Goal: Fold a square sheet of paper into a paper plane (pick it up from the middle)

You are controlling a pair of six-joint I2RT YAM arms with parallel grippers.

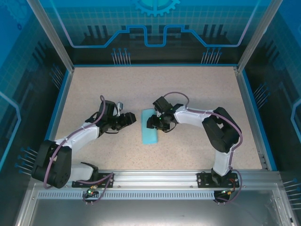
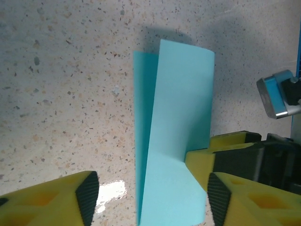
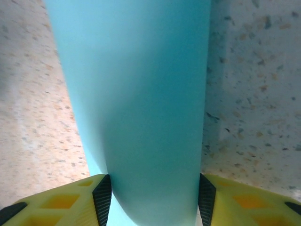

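The thin, plain, light cyan-blue square sheet of paper [image 1: 150,129] is seen folded lengthwise into a narrow strip, lying near the middle of the speckled beige desk [image 1: 197,84], between the two arms. In the left wrist view the paper [image 2: 174,117] is shown with its lower layer flat on the desk and its upper flap raised along one long edge, tilted up off the layer below. The right hand [image 1: 154,123] is placed directly over the strip; one of its yellow fingers [image 2: 225,146] is seen touching the raised flap's edge. In the right wrist view the paper [image 3: 136,94] is bowed between the two black pads [image 3: 101,197] of the right hand [image 3: 154,197], and both pads are met by its edges; the jaws are set about half apart, and whether the sheet is truly pinched cannot be told. The left hand [image 1: 129,118] is held just beside the strip on its left. Its jaws [image 2: 153,197] are spread wide, held in the air clear of the sheet. The desk is framed by a blue border [image 1: 155,65] and, at the near edge, an aluminium rail [image 1: 155,176]
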